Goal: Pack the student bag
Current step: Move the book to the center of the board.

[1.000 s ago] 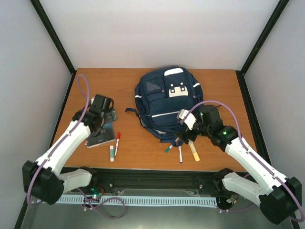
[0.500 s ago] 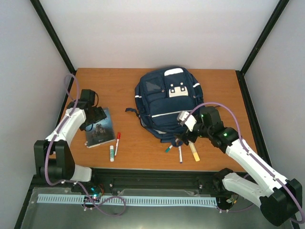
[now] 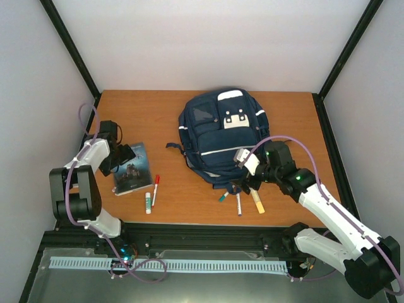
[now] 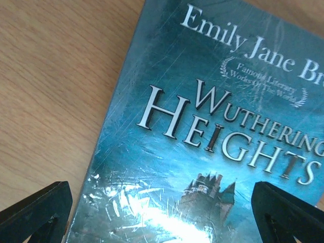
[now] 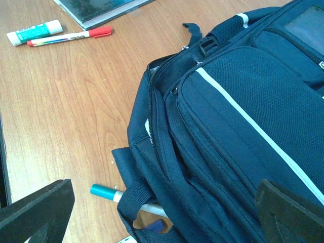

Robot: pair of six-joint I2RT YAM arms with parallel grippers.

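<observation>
- Plainly, the student bag (image 3: 218, 129) lies flat on the wooden tabletop (image 3: 158, 113), right of centre and toward the far side. Its front pockets face up, and its white stripe trim and white patches show.
- The marks on those patches are too small to read.
- The left tool (image 4: 162, 215) hovers over a paperback book (image 4: 212, 126) near the left edge of the tabletop. Its jaws are spread wide to either side of the cover and grip nothing.
- The cover is teal-blue with pale lettering. The author line reads "Emily Jane Br" before the frame cuts it off, and the title reads "WUTHERING HEIGHTS".
- Between those lines, a small laurel emblem reads "Famous Literary Works Of The World". A dark castle-like building sits under the title.
- The right tool (image 5: 162, 215) is at the bag's near edge, jaws wide apart and holding nothing.
- A red-capped marker (image 5: 71, 35) and a glue stick (image 5: 34, 30) with a green label lie side by side just beside the book; their print is unreadable.
- A teal-capped marker (image 5: 104, 191) pokes out from under a strap at the bag's near edge.
- A white marker (image 3: 238, 203) and a yellow highlighter (image 3: 257, 201) lie close by on the tabletop.
</observation>
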